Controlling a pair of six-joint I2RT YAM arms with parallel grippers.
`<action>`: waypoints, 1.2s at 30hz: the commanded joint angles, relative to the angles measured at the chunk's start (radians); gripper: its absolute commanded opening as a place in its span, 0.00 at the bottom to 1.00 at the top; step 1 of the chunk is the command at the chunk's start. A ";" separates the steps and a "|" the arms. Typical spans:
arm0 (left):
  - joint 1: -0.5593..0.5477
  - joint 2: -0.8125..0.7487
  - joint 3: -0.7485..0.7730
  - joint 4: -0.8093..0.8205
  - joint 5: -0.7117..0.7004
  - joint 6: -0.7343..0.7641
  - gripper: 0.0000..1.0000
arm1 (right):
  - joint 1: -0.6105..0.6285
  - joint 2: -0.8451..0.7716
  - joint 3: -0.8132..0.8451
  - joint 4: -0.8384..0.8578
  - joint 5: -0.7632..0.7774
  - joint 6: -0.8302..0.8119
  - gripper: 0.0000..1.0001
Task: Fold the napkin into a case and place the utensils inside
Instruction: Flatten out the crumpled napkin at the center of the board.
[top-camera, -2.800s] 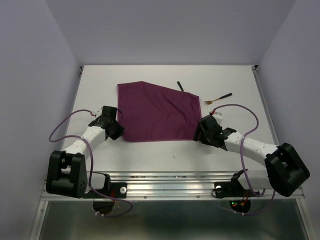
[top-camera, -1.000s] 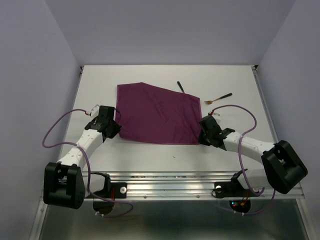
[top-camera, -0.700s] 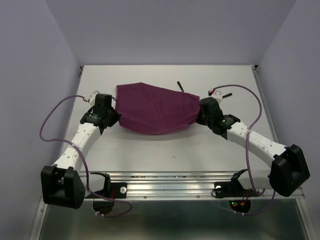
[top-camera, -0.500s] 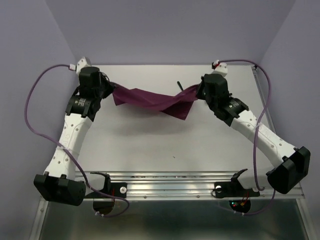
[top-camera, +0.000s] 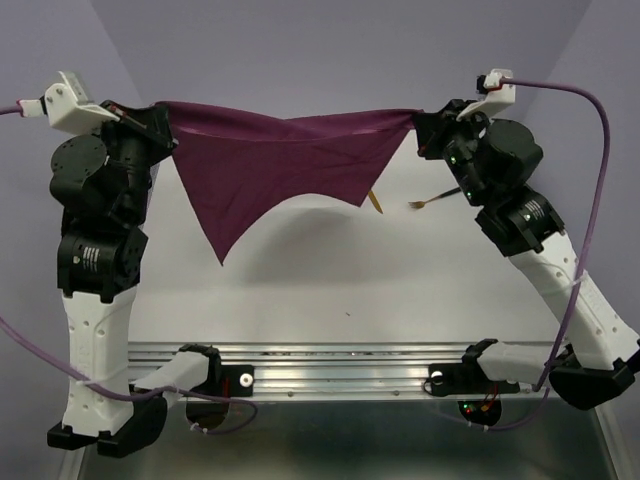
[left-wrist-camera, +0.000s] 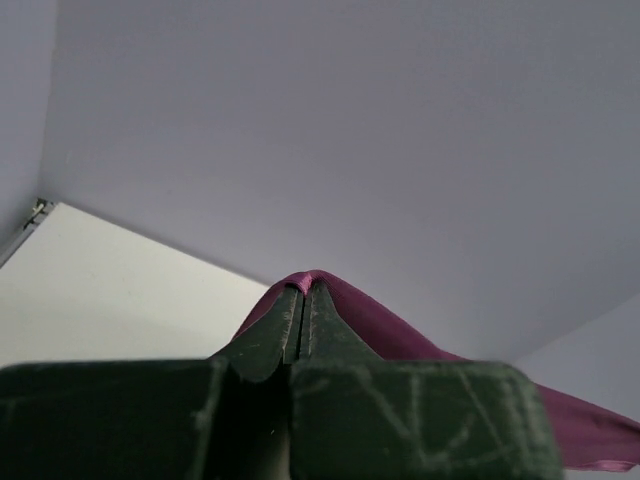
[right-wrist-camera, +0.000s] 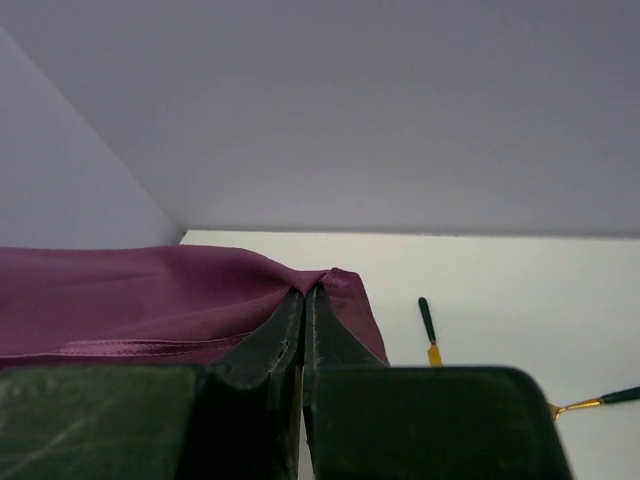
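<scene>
The magenta-purple napkin (top-camera: 270, 165) hangs in the air, stretched by two corners between both raised arms, and its free part droops to a point at lower left. My left gripper (top-camera: 165, 108) is shut on the left corner, which pokes out past the tips (left-wrist-camera: 303, 285). My right gripper (top-camera: 418, 120) is shut on the right corner (right-wrist-camera: 340, 285). The napkin (right-wrist-camera: 130, 295) runs off to the left in the right wrist view. Two utensils lie on the table: a knife (right-wrist-camera: 430, 335), partly hidden behind the cloth in the top view (top-camera: 376, 200), and a fork (top-camera: 435, 198).
The white table (top-camera: 400, 270) lies far below the cloth, bounded by lavender walls on three sides. A metal rail (top-camera: 330, 355) runs along the near edge by the arm bases. A purple cable (top-camera: 590, 150) loops off the right arm.
Both arms have risen high and apart, lifting the napkin off the table by its two near corners. It went from lying flat to hanging stretched in the air.
</scene>
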 joint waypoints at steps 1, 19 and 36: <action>0.005 -0.074 0.053 0.065 -0.061 0.078 0.00 | -0.005 -0.093 0.067 0.024 -0.090 -0.033 0.01; 0.005 -0.193 0.027 0.019 -0.170 0.131 0.00 | -0.005 -0.219 0.040 0.032 -0.103 0.054 0.01; 0.061 0.204 -0.471 0.174 -0.137 0.066 0.00 | -0.039 0.326 -0.131 0.173 -0.017 -0.035 0.01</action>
